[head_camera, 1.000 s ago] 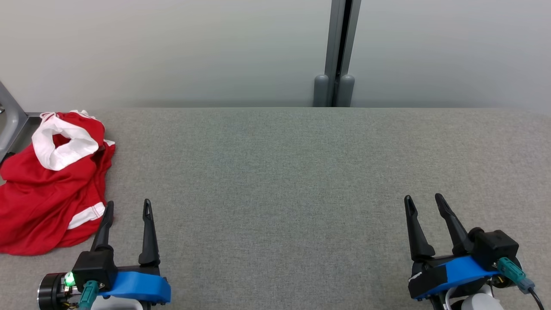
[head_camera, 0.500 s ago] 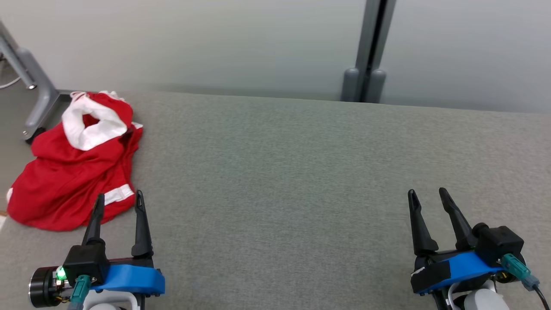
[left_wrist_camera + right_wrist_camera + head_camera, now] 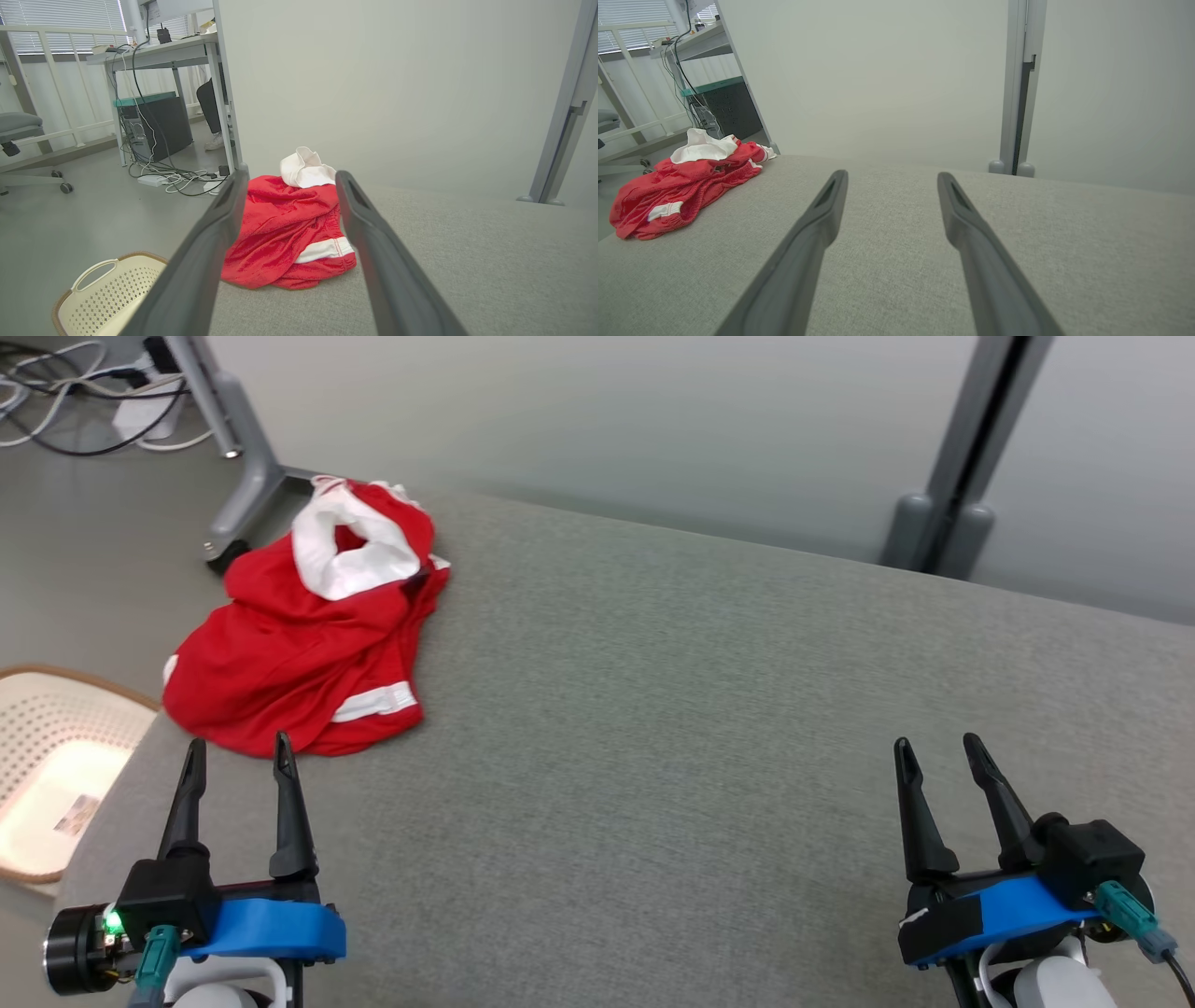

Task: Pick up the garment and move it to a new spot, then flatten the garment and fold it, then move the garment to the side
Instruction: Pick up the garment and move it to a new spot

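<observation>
**Red garment bunched at table's far-left corner, both pincers empty**

A crumpled red garment (image 3: 299, 653) with white trim lies in a heap at the far-left corner of the grey padded table (image 3: 653, 709), right by the edge. The left gripper (image 3: 237, 741) hovers just short of it with its fingers spread wide and nothing between them. The right gripper (image 3: 935, 742), equally wide and empty, hangs well apart over bare fabric. The first step, the pick-up, is not yet made.

The risk lies in that edge. A low, forward approach could push the heap off the table onto the floor, near the cream basket (image 3: 56, 775). A shallow pinch might catch one loose layer only, so the cloth would trail, slip free, or land more tangled for flattening.
</observation>
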You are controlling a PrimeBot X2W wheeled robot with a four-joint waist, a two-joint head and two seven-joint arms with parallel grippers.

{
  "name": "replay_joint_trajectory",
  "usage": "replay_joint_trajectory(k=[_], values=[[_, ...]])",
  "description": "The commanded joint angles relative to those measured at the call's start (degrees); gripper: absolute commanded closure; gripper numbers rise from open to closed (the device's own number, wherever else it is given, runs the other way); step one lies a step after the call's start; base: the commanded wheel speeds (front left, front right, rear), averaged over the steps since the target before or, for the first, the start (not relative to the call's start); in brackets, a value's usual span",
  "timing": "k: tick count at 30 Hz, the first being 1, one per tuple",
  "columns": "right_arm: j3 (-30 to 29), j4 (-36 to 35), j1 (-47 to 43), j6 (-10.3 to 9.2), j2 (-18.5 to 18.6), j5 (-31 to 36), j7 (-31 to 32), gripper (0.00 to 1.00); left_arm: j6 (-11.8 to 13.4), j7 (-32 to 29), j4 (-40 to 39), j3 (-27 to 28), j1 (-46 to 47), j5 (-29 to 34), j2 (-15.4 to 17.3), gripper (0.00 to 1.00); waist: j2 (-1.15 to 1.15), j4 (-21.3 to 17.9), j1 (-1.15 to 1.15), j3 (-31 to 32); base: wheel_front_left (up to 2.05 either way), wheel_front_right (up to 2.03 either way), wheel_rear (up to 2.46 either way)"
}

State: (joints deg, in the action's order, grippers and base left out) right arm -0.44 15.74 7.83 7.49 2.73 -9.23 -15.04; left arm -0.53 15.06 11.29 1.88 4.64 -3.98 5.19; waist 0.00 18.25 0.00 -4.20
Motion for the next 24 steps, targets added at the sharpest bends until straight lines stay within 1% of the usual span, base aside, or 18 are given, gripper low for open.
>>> replay_joint_trajectory(k=[1,10,14,19,24], values=[[-0.1,0.0,0.2,0.01,0.3,0.2,-0.2,0.00,0.1,0.2,-0.2,0.3,-0.3,0.0,0.1,0.00,0.00,1.3,0.00,-0.7,0.00,0.00,0.00],[0.2,0.3,-0.1,0.01,0.3,0.0,-0.2,0.00,0.3,0.2,-0.3,2.1,-0.7,-0.5,1.1,0.00,0.00,6.3,0.00,-0.3,0.00,0.00,0.00],[0.3,0.5,-0.3,0.01,0.3,-0.1,-0.2,0.00,0.4,0.2,-0.5,2.6,-1.2,-0.8,1.4,0.00,0.00,7.7,0.00,-0.2,0.00,0.00,0.00],[0.6,0.7,-0.2,0.01,0.3,-0.1,-0.2,0.00,0.8,0.2,-1.2,3.1,-2.0,-0.7,1.2,0.00,0.00,8.6,0.00,-0.2,0.00,0.00,0.00],[1.1,0.9,0.1,0.01,0.3,-0.2,-0.2,0.00,0.8,0.2,-1.4,3.6,-2.0,-0.9,1.3,0.00,0.00,8.4,0.00,-0.3,0.00,0.00,0.00]])
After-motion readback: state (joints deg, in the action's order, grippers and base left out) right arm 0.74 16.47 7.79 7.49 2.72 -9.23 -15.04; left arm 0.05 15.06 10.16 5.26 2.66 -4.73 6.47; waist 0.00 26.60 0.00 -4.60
